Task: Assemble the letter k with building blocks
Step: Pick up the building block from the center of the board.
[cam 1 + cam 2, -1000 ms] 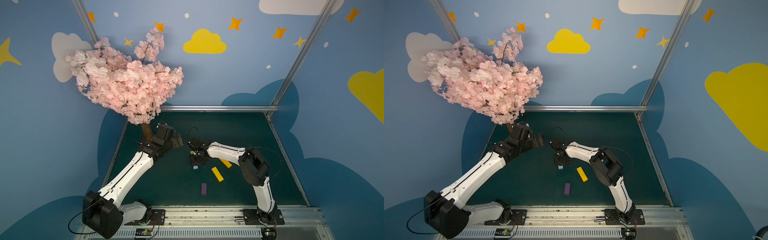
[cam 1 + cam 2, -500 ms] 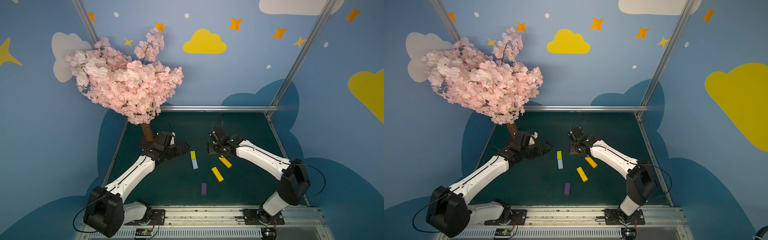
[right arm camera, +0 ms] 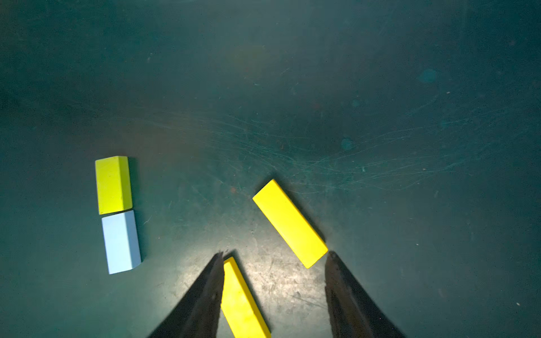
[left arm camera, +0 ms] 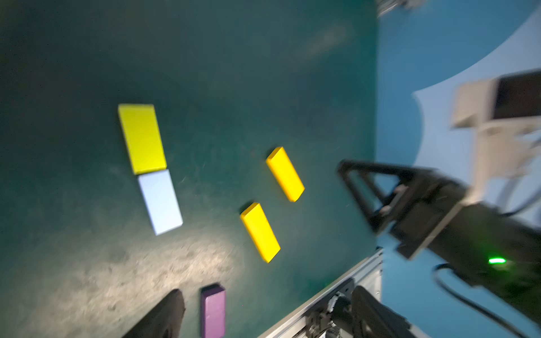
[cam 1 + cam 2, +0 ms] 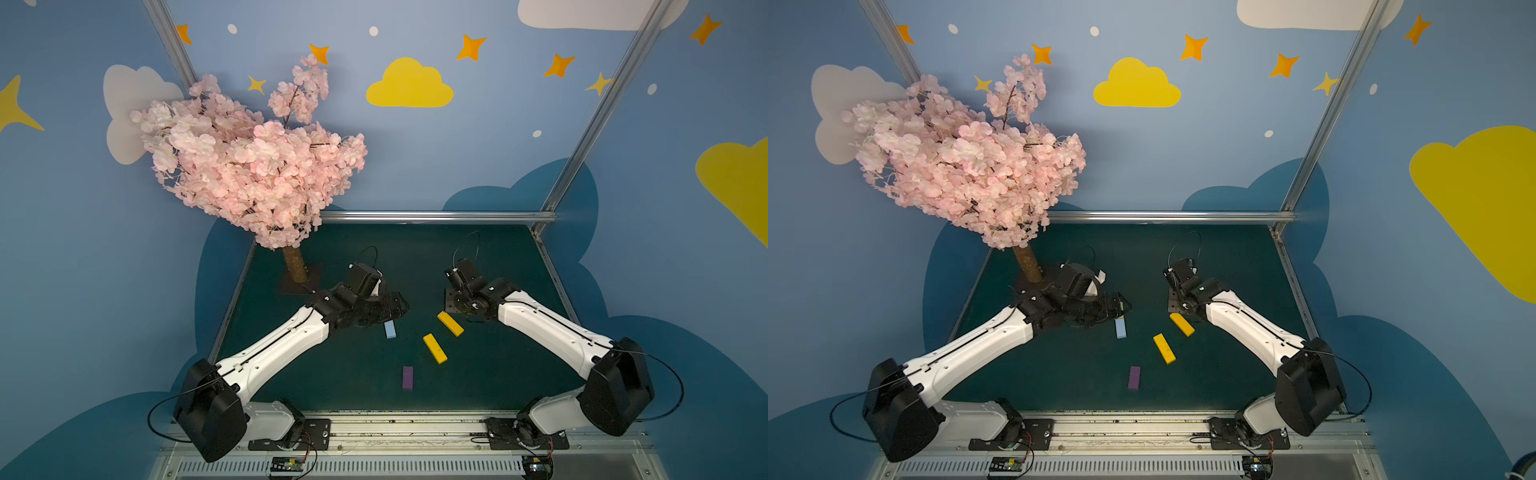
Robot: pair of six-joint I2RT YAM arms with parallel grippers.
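Closest to us, low in the frame, the mounting rail [image 5: 395, 422] carries both arm bases, and just beyond it the dark green counter [image 5: 324, 386] begins. First piece out there is the purple block [image 5: 407, 377], flat and alone, low centre, well apart from the rest. A step farther, the nearer orange-yellow block [image 5: 434, 348] sits on a diagonal just right of centre. Beyond it, the farther orange-yellow block [image 5: 450, 323] lies on much the same slant, near but not touching.

Left of those two, the light blue block [image 5: 390, 329] lies mid-frame, its far end tucked under the left claw [image 5: 397, 306] in both top views. The wrist views fill that in: the lime-green block [image 3: 113, 184] butts end to end against the blue one in a straight line. So the letter k [image 3: 115, 204] is only part-built, with purple not yet on the stem and both arms loose.

The left claw hovers over the stem's far end, jaws spread wide, holding nothing, though its wrist view is blurred. The right claw [image 5: 456, 306] hangs just past the farther orange-yellow block, jaws parted and empty. One of its fingers [image 3: 205, 295] shows just beside the nearer orange-yellow block's end.

Farthest back, the pink blossom tree [image 5: 249, 166] fills the upper left against the blue wall [image 5: 478, 158].
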